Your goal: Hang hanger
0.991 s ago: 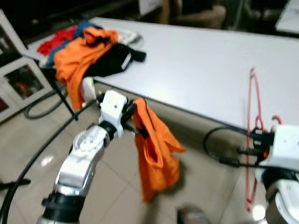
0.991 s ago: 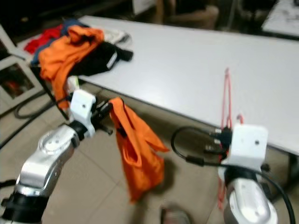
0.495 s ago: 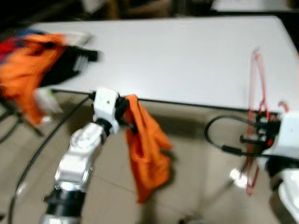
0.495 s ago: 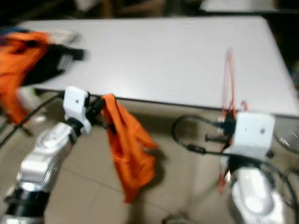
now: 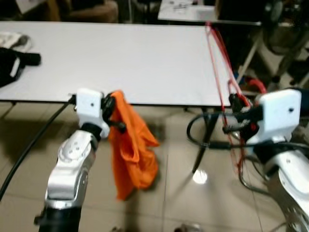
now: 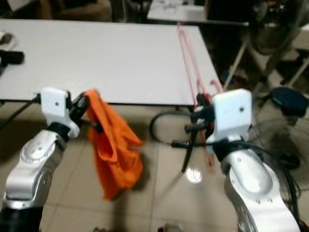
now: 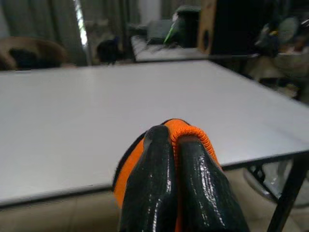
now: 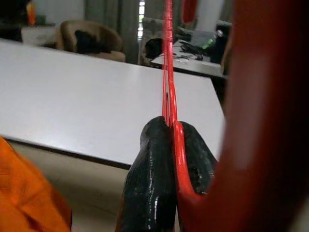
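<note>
- A long white table (image 5: 135, 58) stands on a tiled floor (image 5: 178, 193), with dark furniture behind it.
- A black garment (image 5: 12, 65) at the table's left edge is cut off.
- The left gripper (image 7: 174, 154), just before the table edge, is pinched on an orange garment (image 5: 130, 145) that hangs toward the floor.
- The right gripper (image 8: 171, 140) is clamped on a thin red hanger (image 5: 219, 72), which rises above it past the table's right end; its lower part is blurred.

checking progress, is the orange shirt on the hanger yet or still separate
Separate. The orange shirt dangles from the left gripper; the red hanger is bare in the right gripper.
</note>
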`<state>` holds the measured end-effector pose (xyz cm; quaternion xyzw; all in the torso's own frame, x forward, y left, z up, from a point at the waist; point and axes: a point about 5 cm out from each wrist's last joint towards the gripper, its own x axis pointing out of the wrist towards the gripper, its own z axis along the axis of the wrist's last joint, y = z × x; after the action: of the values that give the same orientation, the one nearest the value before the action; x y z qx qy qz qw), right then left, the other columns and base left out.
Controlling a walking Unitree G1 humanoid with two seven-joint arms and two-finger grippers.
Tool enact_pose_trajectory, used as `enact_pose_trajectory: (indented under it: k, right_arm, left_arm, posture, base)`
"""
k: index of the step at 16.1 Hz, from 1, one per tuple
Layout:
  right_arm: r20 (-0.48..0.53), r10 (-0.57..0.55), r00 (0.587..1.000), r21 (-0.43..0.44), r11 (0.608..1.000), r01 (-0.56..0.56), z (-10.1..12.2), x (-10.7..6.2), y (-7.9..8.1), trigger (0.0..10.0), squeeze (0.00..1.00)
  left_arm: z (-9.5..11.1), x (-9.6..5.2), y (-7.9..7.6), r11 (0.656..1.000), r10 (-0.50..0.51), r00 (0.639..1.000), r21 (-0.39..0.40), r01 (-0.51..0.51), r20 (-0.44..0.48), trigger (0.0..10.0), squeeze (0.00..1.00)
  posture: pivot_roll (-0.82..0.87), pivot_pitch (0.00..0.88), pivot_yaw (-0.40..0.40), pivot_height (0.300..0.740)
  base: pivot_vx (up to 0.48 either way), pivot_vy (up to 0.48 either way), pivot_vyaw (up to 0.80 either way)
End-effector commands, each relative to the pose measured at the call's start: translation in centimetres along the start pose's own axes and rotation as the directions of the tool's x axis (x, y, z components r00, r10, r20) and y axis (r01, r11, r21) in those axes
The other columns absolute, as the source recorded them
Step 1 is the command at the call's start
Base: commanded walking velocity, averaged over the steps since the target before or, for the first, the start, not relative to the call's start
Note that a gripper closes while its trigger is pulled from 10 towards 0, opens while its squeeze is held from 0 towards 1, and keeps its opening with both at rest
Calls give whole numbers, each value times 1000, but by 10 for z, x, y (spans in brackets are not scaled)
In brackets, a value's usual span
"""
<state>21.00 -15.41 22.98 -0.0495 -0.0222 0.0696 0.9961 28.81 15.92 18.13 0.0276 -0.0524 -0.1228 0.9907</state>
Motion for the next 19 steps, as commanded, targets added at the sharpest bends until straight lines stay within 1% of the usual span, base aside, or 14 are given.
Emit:
enact_pose_trajectory:
  k: [1,2,4,6,9,10,11,13,14,15,16,17,18,19]
  right_arm:
    - [-1,13,1000,18,1000,-13,-1,1,1,10000,0]
    - [-14,11,1000,18,1000,-11,-4,-2,1,10000,0]
    - [-20,-18,1000,23,1000,19,-6,-7,-1,10000,0]
    - [-19,-47,999,26,999,47,-6,-8,-3,10000,0]
    - [-2,-65,998,33,997,65,-5,-8,-4,10000,0]
    - [7,-58,998,35,998,58,-4,-7,-3,10000,0]
    - [11,-46,999,29,999,45,-3,-5,-1,10000,0]
    - [12,-33,999,21,999,33,-3,-3,0,10000,0]
    - [18,-20,1000,15,1000,19,-3,-2,2,10000,0]
    - [18,-20,1000,15,1000,19,-3,-2,2,10000,0]
    - [26,-10,1000,5,1000,10,-1,-1,4,10000,0]
    - [29,-8,1000,1,1000,8,0,-1,5,10000,0]
    - [34,-10,999,-5,1000,10,1,-2,4,10000,0]
    - [36,-13,999,-6,1000,13,1,-2,4,10000,0]
  left_arm:
    - [33,3,1,999,-26,992,36,22,123,10000,0]
    - [53,13,2,996,-74,982,54,66,175,10000,0]
    - [77,29,3,992,-117,966,70,103,232,10000,0]
    - [87,39,2,992,-123,958,51,114,259,10000,0]
    - [112,64,-2,991,-133,933,67,117,336,10000,0]
    - [150,85,8,994,-103,894,64,83,436,10000,0]
    - [184,97,19,998,-57,860,54,34,507,10000,0]
    - [209,104,28,997,-26,835,71,-16,549,10000,0]
    - [243,107,35,990,-2,793,116,-87,610,10000,0]
    - [243,107,35,990,-2,793,116,-87,610,10000,0]
    - [285,103,41,979,27,727,127,-157,686,10000,0]
    - [298,100,44,973,40,700,133,-191,713,10000,0]
    - [314,94,50,952,68,661,150,-268,747,10000,0]
    - [320,91,55,932,91,643,162,-323,760,10000,0]
  posture:
    - [-268,45,3,740]
    - [-270,47,29,740]
    - [-277,47,64,740]
    - [-279,41,84,740]
    - [-279,33,90,740]
    - [-270,22,81,740]
    - [-268,17,79,740]
    - [-268,8,74,740]
    - [-269,7,73,740]
    - [-269,7,73,740]
    - [-280,0,72,740]
    - [-286,0,75,740]
    - [-292,0,77,740]
    - [-295,0,80,740]
  base:
    - [266,0,0]
    - [360,0,0]
    - [362,0,0]
    - [362,0,0]
    - [365,0,0]
    - [364,0,0]
    - [364,0,0]
    - [362,0,0]
    - [364,0,0]
    - [364,0,0]
    - [364,0,0]
    - [352,0,0]
    - [352,0,0]
    - [352,0,0]
